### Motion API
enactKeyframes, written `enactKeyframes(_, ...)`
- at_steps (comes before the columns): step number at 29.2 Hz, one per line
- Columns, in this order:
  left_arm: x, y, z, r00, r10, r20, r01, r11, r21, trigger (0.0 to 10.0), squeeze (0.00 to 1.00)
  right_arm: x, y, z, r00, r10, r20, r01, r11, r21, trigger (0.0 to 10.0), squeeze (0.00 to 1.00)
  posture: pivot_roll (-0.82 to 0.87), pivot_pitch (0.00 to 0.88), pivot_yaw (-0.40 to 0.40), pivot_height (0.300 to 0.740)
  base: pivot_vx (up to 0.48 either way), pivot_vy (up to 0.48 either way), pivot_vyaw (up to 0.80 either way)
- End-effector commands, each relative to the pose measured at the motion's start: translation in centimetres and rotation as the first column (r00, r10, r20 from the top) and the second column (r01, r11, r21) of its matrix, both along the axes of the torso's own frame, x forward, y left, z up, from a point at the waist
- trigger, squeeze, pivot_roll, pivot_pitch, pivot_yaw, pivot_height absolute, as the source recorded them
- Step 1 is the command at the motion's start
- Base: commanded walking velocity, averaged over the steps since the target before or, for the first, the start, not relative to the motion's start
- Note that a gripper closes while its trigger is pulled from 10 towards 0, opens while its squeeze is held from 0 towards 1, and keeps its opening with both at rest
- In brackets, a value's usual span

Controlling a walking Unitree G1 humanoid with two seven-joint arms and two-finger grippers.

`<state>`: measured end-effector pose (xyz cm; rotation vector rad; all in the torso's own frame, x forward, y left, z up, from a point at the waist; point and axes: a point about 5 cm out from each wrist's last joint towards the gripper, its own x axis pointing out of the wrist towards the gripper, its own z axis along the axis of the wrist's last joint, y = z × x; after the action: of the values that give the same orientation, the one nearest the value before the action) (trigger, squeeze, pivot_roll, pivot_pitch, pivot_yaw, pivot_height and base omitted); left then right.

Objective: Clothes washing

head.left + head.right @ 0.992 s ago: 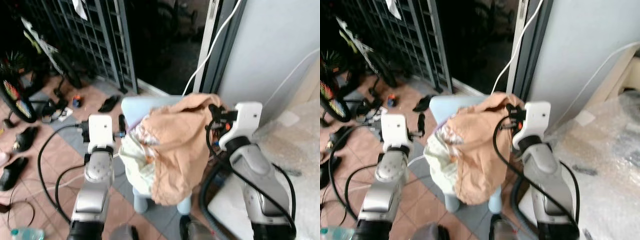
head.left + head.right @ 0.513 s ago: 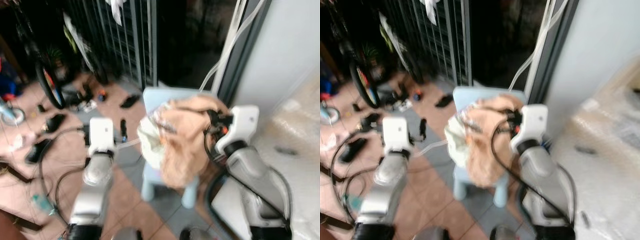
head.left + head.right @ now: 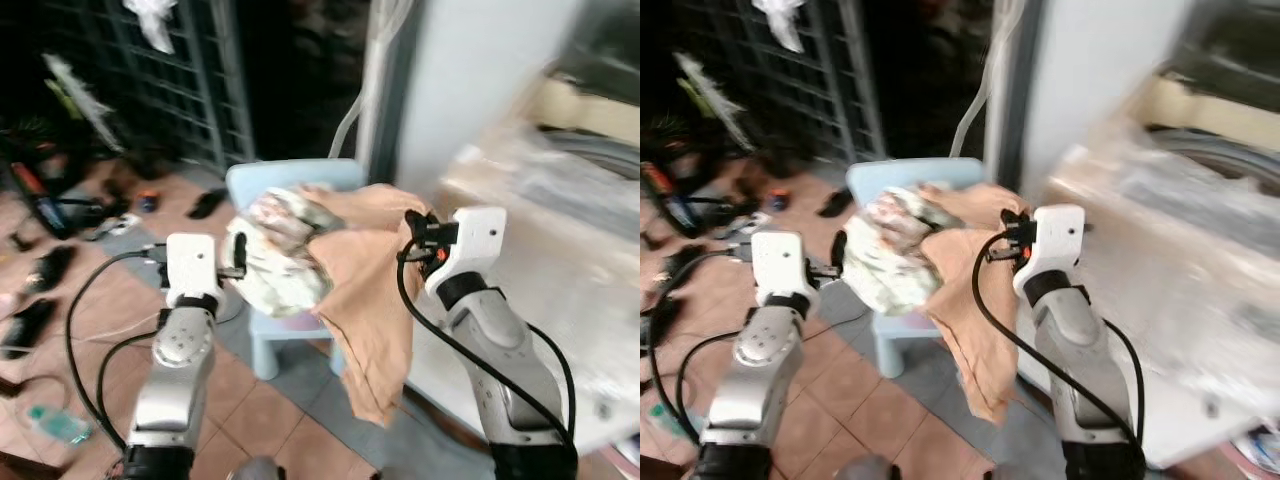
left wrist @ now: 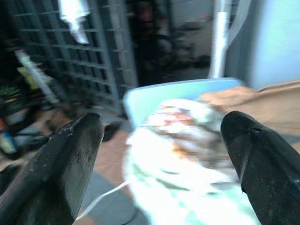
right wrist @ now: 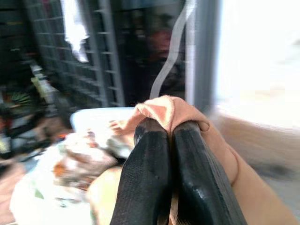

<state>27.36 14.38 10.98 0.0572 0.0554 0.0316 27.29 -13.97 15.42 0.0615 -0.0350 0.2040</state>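
My right gripper (image 5: 171,133) is pinched tight on a fold of the tan cloth (image 3: 370,290), which hangs down off the front edge of the pale blue chair (image 3: 275,185), while my left gripper (image 4: 159,140) gapes wide beside the patterned bundle (image 3: 280,255) on the seat.

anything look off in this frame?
Somewhat. The right gripper is shut on the orange cloth, which trails low toward the tiled floor. A pale patterned garment is bunched on the blue chair, beside the open left gripper. Shoes and cables lie scattered on the floor.
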Motion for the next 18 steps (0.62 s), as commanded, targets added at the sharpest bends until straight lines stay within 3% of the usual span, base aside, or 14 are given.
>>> enactKeyframes(1,0.0,-0.8,0.2,0.999,-0.032,0.007,0.032,0.999,-0.012,10.0,0.00,0.0,-0.7,0.9,0.999,-0.026,0.047,0.027,1.000,-0.008,10.0,0.00,-0.06,0.000,0.056,0.740,0.000,-0.262,-0.80)
enactKeyframes(5,0.0,-0.8,0.2,0.999,-0.034,0.003,0.034,0.999,-0.012,10.0,0.00,0.0,-0.8,1.0,0.998,-0.036,0.050,0.036,0.999,-0.011,10.0,0.00,-0.05,0.000,0.053,0.740,0.000,-0.258,-0.80)
enactKeyframes(12,-0.2,-0.6,0.0,1.000,-0.009,-0.006,0.009,0.999,-0.036,10.0,0.00,-0.1,-0.9,0.3,0.999,-0.037,0.032,0.038,0.999,-0.015,10.0,0.00,-0.05,0.000,0.048,0.740,0.000,0.000,-0.77)
enactKeyframes(18,-0.3,-0.2,-0.3,0.999,0.019,-0.034,-0.021,0.997,-0.079,10.0,0.00,-0.5,-0.9,-0.3,0.999,-0.031,0.014,0.031,0.999,-0.017,10.0,0.00,-0.05,0.000,0.047,0.740,0.000,0.044,0.00)
